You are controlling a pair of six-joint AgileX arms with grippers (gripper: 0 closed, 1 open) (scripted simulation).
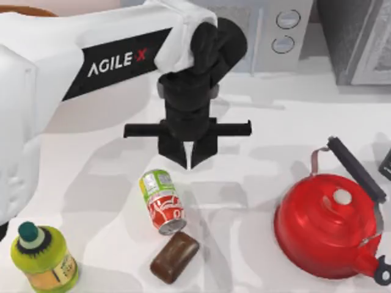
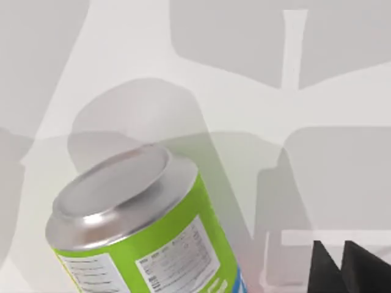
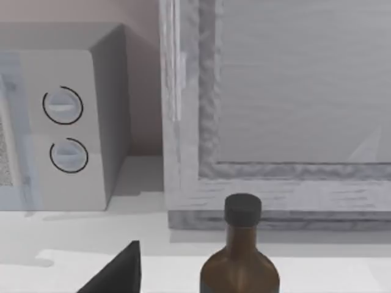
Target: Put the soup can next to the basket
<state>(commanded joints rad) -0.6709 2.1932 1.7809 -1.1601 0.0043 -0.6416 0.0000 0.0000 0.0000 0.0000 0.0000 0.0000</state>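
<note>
The soup can [image 1: 162, 201] lies on its side on the white table, green band toward the back and silver end toward the front. In the left wrist view the soup can [image 2: 140, 238] shows its silver end and green label up close. My left gripper [image 1: 190, 162] hangs just behind and to the right of the can, apart from it. Its dark fingertips [image 2: 327, 268] stand together, shut on nothing. A tan-brown curved rim [image 1: 27, 10] at the back left corner looks like the basket. My right gripper's one dark finger [image 3: 116, 271] shows in the right wrist view.
A red kettle [image 1: 330, 223] stands at the right. In front of the can lies a brown bar [image 1: 175, 257], and a yellow-green bottle [image 1: 44, 257] is at the front left. A microwave [image 1: 269, 30] and a grey cabinet [image 1: 360, 39] line the back. A dark brown bottle [image 3: 240, 256] stands near the cabinet.
</note>
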